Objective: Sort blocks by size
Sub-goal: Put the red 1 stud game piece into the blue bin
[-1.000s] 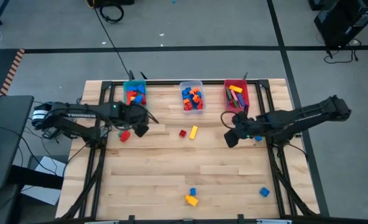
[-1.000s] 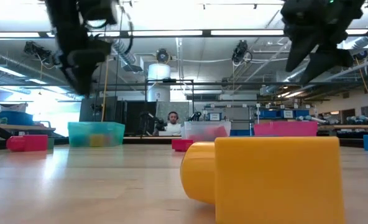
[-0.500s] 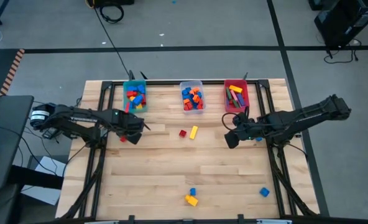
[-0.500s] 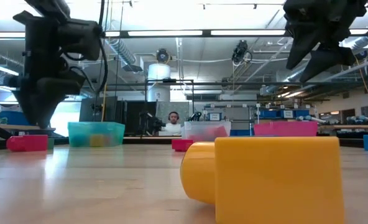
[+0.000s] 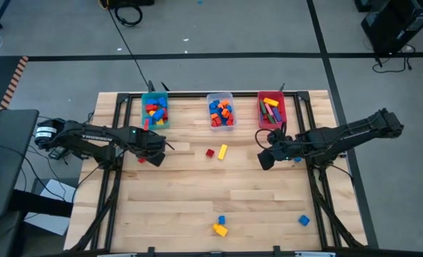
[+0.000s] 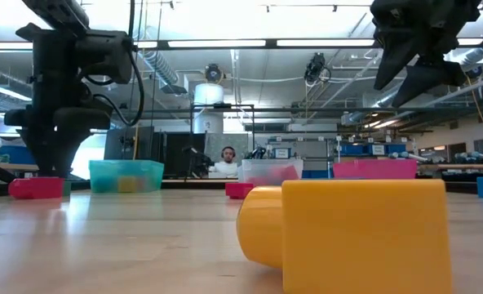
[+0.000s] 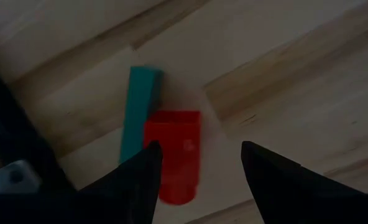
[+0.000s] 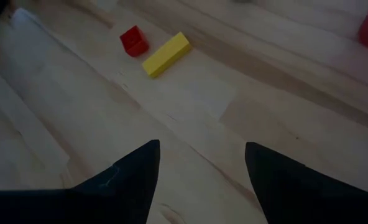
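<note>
The left claw (image 7: 199, 180) is hanging spread over a red block (image 7: 173, 154) lying between its fingers, long axis along them; the right claw (image 8: 202, 186), spread, is waiting farther off.

The wooden table (image 5: 197, 193) stands on a grey floor (image 5: 219, 43) crossed by dark tape lines (image 5: 324, 50). A black cable (image 5: 129, 50) trails over the floor beyond the table's far edge. Past the table, long ceiling lights (image 6: 225, 42) and exposed ducts (image 6: 156, 69) hang overhead, and a person (image 6: 227, 162) sits among shelves (image 6: 372, 151) and monitors (image 6: 176, 153).
</note>
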Controlling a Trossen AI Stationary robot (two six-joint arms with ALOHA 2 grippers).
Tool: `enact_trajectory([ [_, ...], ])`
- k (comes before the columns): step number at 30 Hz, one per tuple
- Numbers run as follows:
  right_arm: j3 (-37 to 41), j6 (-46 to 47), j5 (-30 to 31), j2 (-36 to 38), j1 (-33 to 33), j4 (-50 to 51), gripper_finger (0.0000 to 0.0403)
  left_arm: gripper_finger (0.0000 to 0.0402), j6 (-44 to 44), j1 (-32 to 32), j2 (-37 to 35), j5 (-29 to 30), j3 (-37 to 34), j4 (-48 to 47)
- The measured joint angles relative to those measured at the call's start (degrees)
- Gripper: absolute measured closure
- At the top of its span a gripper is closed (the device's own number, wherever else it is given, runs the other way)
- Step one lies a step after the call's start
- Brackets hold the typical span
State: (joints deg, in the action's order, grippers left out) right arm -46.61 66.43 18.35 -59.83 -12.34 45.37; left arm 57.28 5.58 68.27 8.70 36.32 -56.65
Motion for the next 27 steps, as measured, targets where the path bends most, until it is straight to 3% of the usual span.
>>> enact_trajectory([
  [27,0.0,-0.44,0.24,-0.04,0.02,-0.85,0.0153,0.0174,-0.96,0.0,2.47,2.73,-0.02,-1.95],
])
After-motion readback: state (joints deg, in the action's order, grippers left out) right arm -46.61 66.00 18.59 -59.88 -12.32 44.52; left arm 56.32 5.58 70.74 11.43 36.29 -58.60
